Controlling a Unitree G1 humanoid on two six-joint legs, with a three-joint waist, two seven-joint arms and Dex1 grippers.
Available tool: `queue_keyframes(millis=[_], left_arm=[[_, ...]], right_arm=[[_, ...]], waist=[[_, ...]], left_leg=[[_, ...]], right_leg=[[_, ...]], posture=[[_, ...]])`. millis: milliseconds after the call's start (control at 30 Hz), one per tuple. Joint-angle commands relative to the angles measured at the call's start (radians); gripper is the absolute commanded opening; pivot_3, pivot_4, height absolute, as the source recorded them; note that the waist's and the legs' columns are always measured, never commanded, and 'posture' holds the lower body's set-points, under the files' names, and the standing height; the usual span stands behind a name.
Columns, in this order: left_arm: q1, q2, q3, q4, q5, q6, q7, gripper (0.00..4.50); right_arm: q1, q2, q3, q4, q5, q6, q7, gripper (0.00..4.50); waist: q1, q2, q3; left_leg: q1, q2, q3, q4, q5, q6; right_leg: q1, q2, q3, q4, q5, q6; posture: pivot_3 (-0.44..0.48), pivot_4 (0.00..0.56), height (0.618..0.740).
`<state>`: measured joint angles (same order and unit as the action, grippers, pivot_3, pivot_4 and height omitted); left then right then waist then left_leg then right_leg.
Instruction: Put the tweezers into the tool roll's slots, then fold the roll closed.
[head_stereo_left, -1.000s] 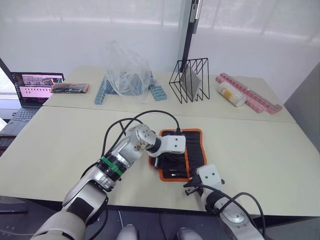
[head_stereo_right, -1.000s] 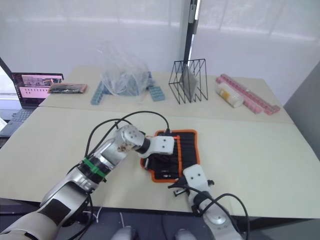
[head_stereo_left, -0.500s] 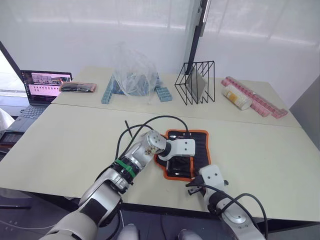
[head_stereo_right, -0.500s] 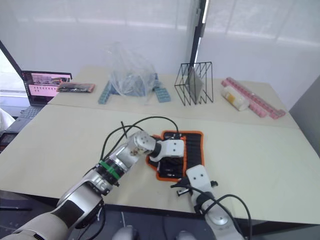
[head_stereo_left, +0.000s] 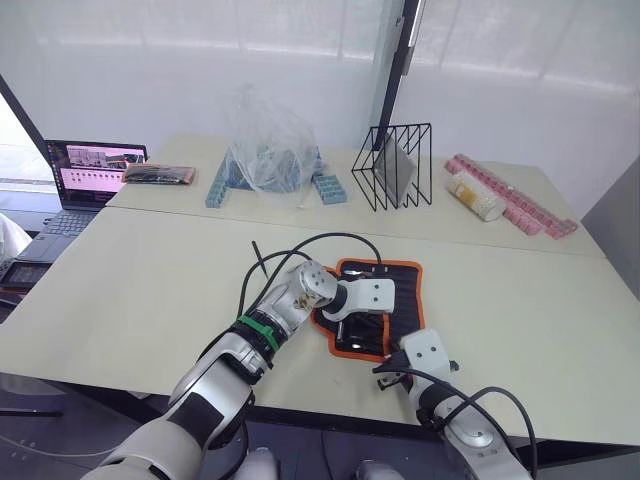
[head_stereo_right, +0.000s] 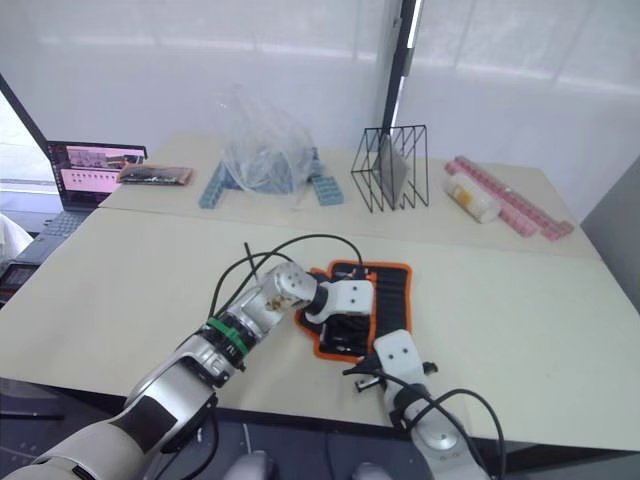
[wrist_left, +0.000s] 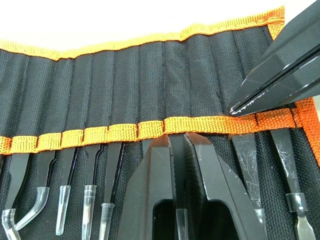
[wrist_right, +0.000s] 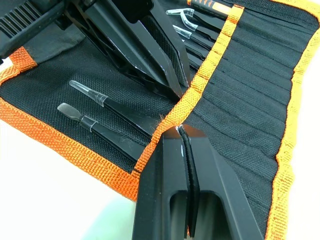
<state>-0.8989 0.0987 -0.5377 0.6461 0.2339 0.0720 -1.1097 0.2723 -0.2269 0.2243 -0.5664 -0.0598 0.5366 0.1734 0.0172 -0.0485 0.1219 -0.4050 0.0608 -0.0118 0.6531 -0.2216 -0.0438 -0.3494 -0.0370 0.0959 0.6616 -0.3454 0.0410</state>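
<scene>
Between the earlier frames and this one the camera swung, but the arms hardly moved: the left gripper (wrist_left: 181, 150) stayed low over the open roll (head_stereo_left: 405, 292) on the table (head_stereo_left: 130, 290), and the right gripper (wrist_right: 181, 131) kept to the roll's near edge. The left fingers (wrist_left: 150, 190) were pinched narrow on a tweezer (wrist_left: 176, 150), its end at the orange strip bordering the slots (wrist_left: 125, 85). The right fingers were closed on the strip (wrist_right: 200, 85) itself, seemingly holding the pocket steady. Several tweezers (wrist_left: 75, 170) already sat in slots on either side. Judging by this, the loading was nearly done; folding the roll had not begun.
</scene>
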Motion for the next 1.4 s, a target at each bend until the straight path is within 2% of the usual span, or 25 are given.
queue_keyframes(millis=[33, 67, 267, 400, 467, 633, 767, 867, 967, 1100, 1233, 1400], left_arm=[[-0.015, -0.053, -0.013, 0.009, 0.011, -0.016, 0.044, 0.44], [-0.014, -0.048, -0.008, 0.003, 0.011, -0.013, 0.044, 0.89], [-0.011, 0.03, 0.033, -0.135, -0.011, 0.05, -0.006, 2.69], [0.014, 0.117, 0.085, -0.314, -0.06, 0.158, -0.06, 3.74], [0.041, 0.178, 0.132, -0.428, -0.105, 0.231, -0.089, 4.45], [0.153, 0.324, 0.264, -0.639, -0.226, 0.369, -0.109, 4.48], [0.258, 0.418, 0.368, -0.707, -0.279, 0.428, -0.058, 4.48], [0.381, 0.498, 0.48, -0.748, -0.315, 0.451, -0.007, 4.48], [0.529, 0.561, 0.638, -0.812, -0.386, 0.509, 0.037, 4.48], [0.718, 0.607, 0.825, -0.881, -0.459, 0.568, 0.094, 4.48], [0.899, 0.608, 0.989, -0.976, -0.504, 0.601, 0.158, 4.48], [1.077, 0.591, 1.126, -1.09, -0.562, 0.635, 0.214, 4.48]], right_arm=[[0.05, 0.0, 0.079, 0.08, 0.021, 0.086, 0.045, 0.0], [0.051, -0.001, 0.079, 0.079, 0.021, 0.086, 0.045, 0.0], [0.055, -0.003, 0.077, 0.074, 0.021, 0.088, 0.048, 0.0], [0.052, -0.008, 0.075, 0.076, 0.024, 0.09, 0.048, 0.0], [0.047, -0.009, 0.076, 0.079, 0.024, 0.09, 0.049, 0.0], [0.035, -0.017, 0.072, 0.087, 0.022, 0.091, 0.058, 0.0], [0.028, -0.025, 0.065, 0.093, 0.026, 0.09, 0.065, 0.0], [0.021, -0.034, 0.06, 0.098, 0.03, 0.089, 0.068, 0.0], [0.014, -0.048, 0.049, 0.101, 0.035, 0.087, 0.078, 0.0], [0.008, -0.068, 0.04, 0.1, 0.04, 0.082, 0.095, 0.0], [-0.001, -0.087, 0.036, 0.104, 0.047, 0.079, 0.113, 0.0], [-0.01, -0.106, 0.037, 0.114, 0.051, 0.072, 0.139, 0.0]], waist=[[0.0, 0.0, 0.0], [-0.001, 0.0, 0.0], [-0.011, 0.001, 0.001], [-0.03, 0.004, 0.002], [-0.038, 0.005, 0.002], [-0.057, 0.007, 0.003], [-0.058, 0.009, 0.005], [-0.06, 0.01, 0.005], [-0.062, 0.012, 0.006], [-0.058, 0.011, 0.009], [-0.054, 0.009, 0.009], [-0.051, 0.007, 0.009]], left_leg=[[0.0, -0.001, -0.001, 0.0, 0.0, 0.0], [0.0, -0.001, -0.001, 0.0, 0.0, 0.0], [-0.003, -0.001, -0.002, 0.0, 0.001, 0.001], [-0.004, 0.0, -0.002, 0.0, 0.001, 0.001], [-0.004, 0.0, -0.002, -0.002, 0.001, 0.001], [-0.001, 0.004, -0.003, -0.008, 0.001, 0.001], [-0.001, 0.007, -0.006, -0.008, 0.001, 0.001], [-0.001, 0.007, -0.007, -0.008, 0.002, 0.0], [0.0, 0.008, -0.007, -0.009, 0.002, 0.0], [0.0, 0.008, -0.007, -0.009, 0.001, 0.0], [0.001, 0.007, -0.007, -0.009, 0.002, -0.001], [0.003, 0.008, -0.007, -0.009, 0.002, -0.001]], right_leg=[[0.0, 0.0, 0.0, 0.0, 0.0, 0.0], [0.0, 0.0, 0.0, -0.001, 0.0, 0.0], [0.0, 0.0, 0.0, 0.001, 0.0, 0.0], [-0.002, 0.001, 0.0, 0.002, 0.0, 0.0], [-0.002, 0.001, 0.0, 0.002, 0.0, 0.0], [-0.002, 0.005, 0.001, 0.002, 0.0, -0.001], [-0.002, 0.009, 0.001, 0.003, -0.001, -0.002], [-0.002, 0.01, 0.002, 0.003, -0.001, -0.003], [-0.003, 0.01, 0.001, 0.003, -0.001, -0.003], [-0.003, 0.009, 0.001, 0.003, -0.001, -0.005], [-0.002, 0.007, 0.0, 0.003, -0.002, -0.005], [-0.004, 0.006, 0.0, 0.002, -0.002, -0.006]], posture=[[0.0, 0.15, 0.708], [0.0, 0.15, 0.708], [0.0, 0.15, 0.708], [0.0, 0.15, 0.708], [0.0, 0.15, 0.708], [0.0, 0.15, 0.708], [0.0, 0.15, 0.708], [0.0, 0.15, 0.708], [0.0, 0.15, 0.708], [0.0, 0.15, 0.708], [0.0, 0.15, 0.708], [0.0, 0.15, 0.708]])
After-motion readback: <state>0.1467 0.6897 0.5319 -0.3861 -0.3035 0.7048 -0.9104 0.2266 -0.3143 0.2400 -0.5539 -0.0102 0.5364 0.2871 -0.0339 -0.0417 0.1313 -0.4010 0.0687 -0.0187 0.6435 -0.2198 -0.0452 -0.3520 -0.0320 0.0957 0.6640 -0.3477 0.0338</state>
